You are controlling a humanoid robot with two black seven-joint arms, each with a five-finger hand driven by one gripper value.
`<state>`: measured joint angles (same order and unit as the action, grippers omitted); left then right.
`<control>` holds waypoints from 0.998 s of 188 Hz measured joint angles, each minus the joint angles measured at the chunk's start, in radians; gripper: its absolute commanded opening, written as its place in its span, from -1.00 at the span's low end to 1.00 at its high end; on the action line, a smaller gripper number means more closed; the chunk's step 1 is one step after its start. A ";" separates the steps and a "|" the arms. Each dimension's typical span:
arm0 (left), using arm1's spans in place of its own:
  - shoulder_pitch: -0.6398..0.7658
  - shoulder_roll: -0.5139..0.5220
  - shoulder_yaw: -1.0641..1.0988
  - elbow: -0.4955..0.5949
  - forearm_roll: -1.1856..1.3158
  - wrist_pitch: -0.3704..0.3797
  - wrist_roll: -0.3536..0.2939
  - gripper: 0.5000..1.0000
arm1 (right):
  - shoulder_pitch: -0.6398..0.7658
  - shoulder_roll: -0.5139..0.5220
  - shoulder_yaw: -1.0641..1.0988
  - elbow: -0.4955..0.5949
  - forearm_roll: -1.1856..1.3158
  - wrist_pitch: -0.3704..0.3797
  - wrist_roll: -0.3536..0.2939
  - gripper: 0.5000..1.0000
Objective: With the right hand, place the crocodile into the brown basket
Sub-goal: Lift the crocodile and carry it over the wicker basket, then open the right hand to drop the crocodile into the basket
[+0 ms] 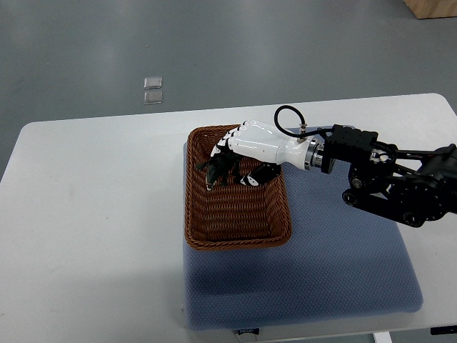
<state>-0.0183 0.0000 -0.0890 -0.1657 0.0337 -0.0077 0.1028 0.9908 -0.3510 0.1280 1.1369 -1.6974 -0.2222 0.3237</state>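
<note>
A dark green toy crocodile [216, 171] hangs inside the upper part of the brown wicker basket [235, 241]. My right hand [230, 161], white with black fingers, reaches over the basket from the right and is shut on the crocodile. Its fingers [223, 146] curl around the toy's back, and the thumb [255, 176] sits below it. The basket rests on the left part of a blue mat [335, 271]. Whether the crocodile touches the basket floor cannot be made out.
The white table [93, 214] stretches out to the left of the basket. My right arm [385, 179] crosses above the mat from the right edge. Two small clear squares [152, 89] lie on the grey floor beyond the table.
</note>
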 measured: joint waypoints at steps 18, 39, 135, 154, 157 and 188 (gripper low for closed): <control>0.000 0.000 0.000 0.000 0.000 0.000 0.000 1.00 | -0.013 0.014 -0.006 -0.010 -0.009 0.001 0.000 -0.28; 0.000 0.000 0.000 0.000 0.000 0.000 0.000 1.00 | -0.022 0.022 -0.007 -0.028 -0.025 -0.001 0.000 0.03; 0.000 0.000 0.000 0.000 0.000 0.000 0.000 1.00 | -0.046 0.007 0.034 -0.048 -0.027 -0.005 0.000 0.69; 0.000 0.000 0.000 0.000 0.000 0.000 0.000 1.00 | -0.078 0.006 0.114 -0.049 -0.020 0.001 -0.004 0.70; 0.000 0.000 0.000 0.000 0.000 0.000 0.000 1.00 | -0.085 0.006 0.130 -0.049 -0.019 0.003 -0.005 0.70; 0.000 0.000 0.000 0.000 0.000 0.000 0.000 1.00 | -0.170 0.006 0.321 -0.051 -0.017 0.031 -0.010 0.70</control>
<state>-0.0184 0.0000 -0.0890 -0.1657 0.0338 -0.0077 0.1028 0.8207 -0.3452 0.4486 1.0860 -1.7144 -0.1910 0.3138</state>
